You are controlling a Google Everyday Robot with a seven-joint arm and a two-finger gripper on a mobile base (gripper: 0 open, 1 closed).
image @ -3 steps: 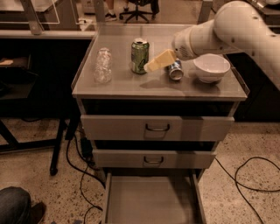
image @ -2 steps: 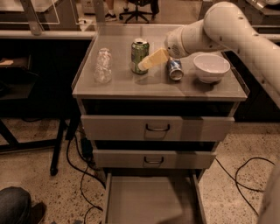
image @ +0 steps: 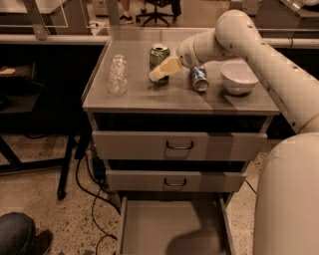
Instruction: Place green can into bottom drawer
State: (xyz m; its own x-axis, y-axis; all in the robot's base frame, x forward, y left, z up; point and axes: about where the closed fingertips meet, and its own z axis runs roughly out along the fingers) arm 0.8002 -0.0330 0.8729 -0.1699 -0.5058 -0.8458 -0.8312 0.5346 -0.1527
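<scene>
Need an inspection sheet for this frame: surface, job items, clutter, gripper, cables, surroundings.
Surface: grey cabinet top, four items on it.
Job's things: green can upright towards the back; bottom drawer pulled open, only a shadow on its floor.
Clutter: clear bottle at left; blue-and-silver can on its side; white bowl at right.
Grippers: gripper right in front of the green can.
Cables: dark cables on the floor left of the drawers.
Surroundings: two upper drawers shut; office chair behind; a person's leg lower left.
</scene>
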